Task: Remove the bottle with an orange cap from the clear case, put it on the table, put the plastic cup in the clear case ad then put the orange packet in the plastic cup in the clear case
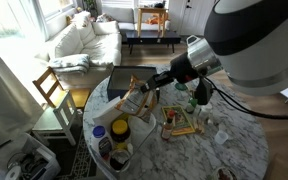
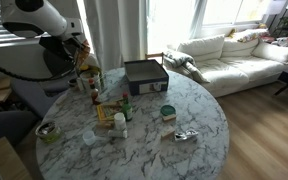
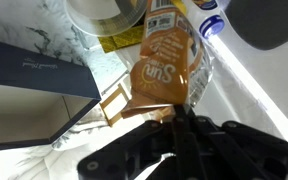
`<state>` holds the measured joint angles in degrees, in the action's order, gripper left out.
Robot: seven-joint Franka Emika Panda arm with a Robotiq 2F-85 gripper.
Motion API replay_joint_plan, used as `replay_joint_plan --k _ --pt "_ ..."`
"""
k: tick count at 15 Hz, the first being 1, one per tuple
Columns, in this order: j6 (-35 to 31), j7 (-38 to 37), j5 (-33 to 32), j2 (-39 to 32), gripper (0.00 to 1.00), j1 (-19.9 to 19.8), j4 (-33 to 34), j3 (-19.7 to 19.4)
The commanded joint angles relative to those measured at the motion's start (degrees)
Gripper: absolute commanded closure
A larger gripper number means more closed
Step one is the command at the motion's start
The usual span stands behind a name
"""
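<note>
My gripper [image 3: 179, 112] is shut on the orange packet [image 3: 164, 62], which hangs from the fingers above the table [image 2: 174, 150]. The gripper [image 1: 147, 87] and packet [image 1: 134, 100] show in both exterior views, the packet [image 2: 87, 72] hanging under the gripper [image 2: 82, 55]. In the wrist view the plastic cup [image 3: 104, 15] lies just beyond the packet. It is beside a yellow printed package. I cannot tell whether the cup sits inside the clear case. The bottle with an orange cap is visible in both exterior views.
A dark rectangular tray [image 2: 144, 75] stands at the table's far side and to the left in the wrist view [image 3: 34, 70]. A white bottle with a blue lid [image 1: 121, 130] is close to the cup. Small jars and packets lie around the table's middle.
</note>
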<state>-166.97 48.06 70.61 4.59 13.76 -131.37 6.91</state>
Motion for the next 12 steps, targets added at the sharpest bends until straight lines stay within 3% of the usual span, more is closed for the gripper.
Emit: replay_joint_plan --k 1,7,12 --pt "-3.33 14.41 11.04 -1.47 1.0 1.75 0.16 0.33" --pt "-9.07 37.33 27.1 -4.78 1.0 1.87 2.41 0.57" --pt "-11.05 55.8 44.8 -7.2 1.0 1.7 6.6 0.41"
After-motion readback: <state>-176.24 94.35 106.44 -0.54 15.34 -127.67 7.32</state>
